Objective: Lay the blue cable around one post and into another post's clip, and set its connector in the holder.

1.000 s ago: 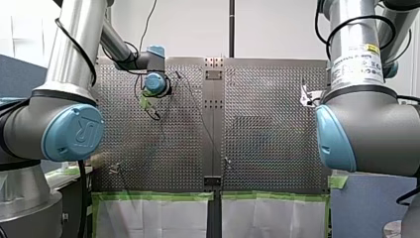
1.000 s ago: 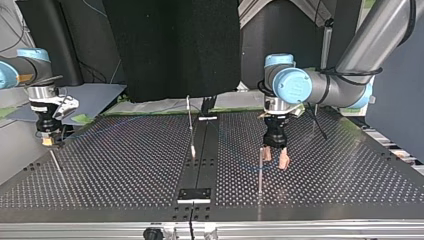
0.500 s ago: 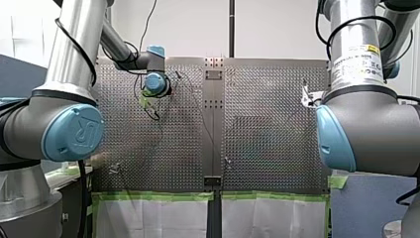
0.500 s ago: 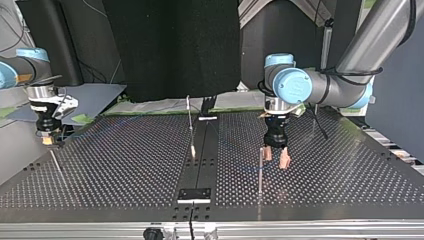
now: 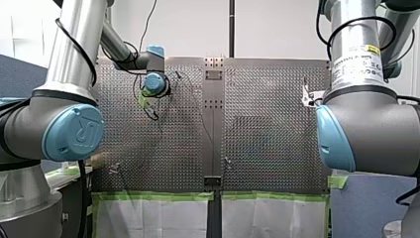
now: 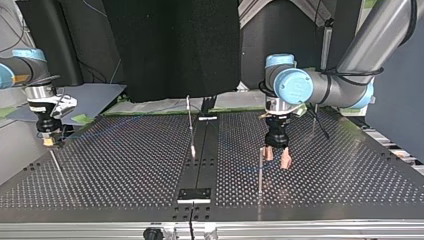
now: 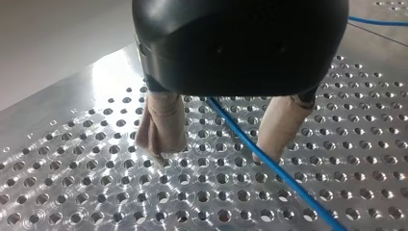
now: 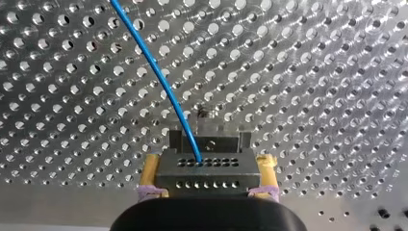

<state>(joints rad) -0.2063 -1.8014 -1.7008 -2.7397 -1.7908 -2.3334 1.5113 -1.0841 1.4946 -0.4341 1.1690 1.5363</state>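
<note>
While arms barely budge from a second ago, left claw (image 7: 215,151) hangs spread wide just beside post (image 6: 260,170), blue cable (image 7: 269,166) running loose between beige pads over tabletop (image 7: 72,183). Right claw (image 8: 208,179) clamps connector (image 8: 207,168). Routing looks barely begun.

Plain white wall (image 5: 277,29) ahead of me, big black panel (image 6: 170,45) behind me, foam maybe, hard to tell.
</note>
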